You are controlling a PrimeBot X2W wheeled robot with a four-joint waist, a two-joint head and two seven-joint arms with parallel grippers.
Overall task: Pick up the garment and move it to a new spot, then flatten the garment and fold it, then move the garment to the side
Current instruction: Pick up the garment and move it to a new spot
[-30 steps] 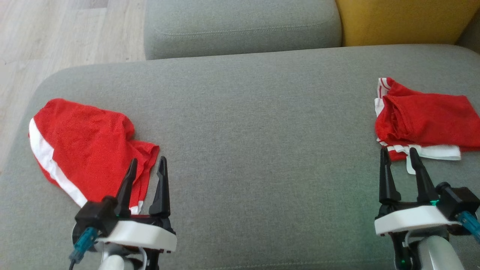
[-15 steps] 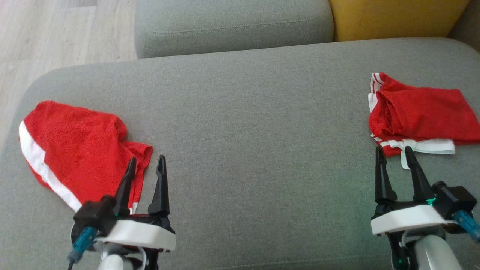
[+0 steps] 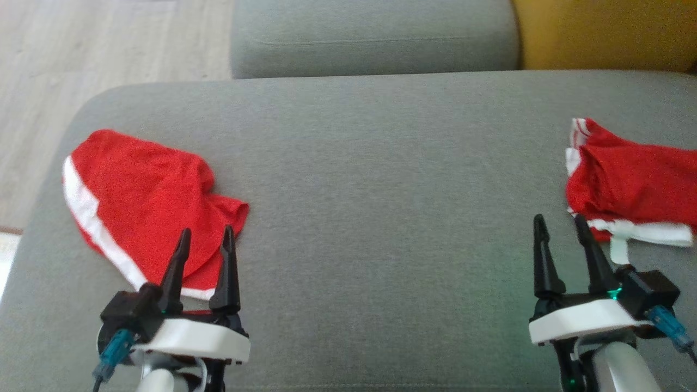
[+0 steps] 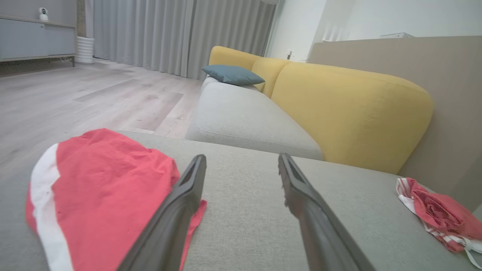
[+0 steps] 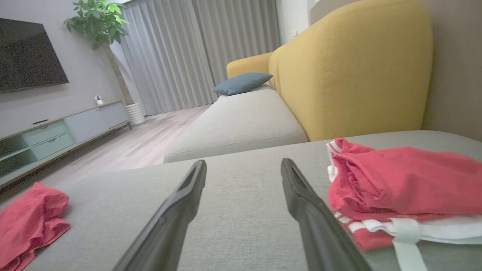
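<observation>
Your left jaws stand apart over the red garment's edge; your right jaws, apart too, sit near the folded pile.

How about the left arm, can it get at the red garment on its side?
Probably yes: the left gripper is open at the near edge of the red garment, nothing between them.

Home living room; grey and yellow sofa, wall-mounted television, potted plant, long grey curtains, pale wooden floor
</observation>
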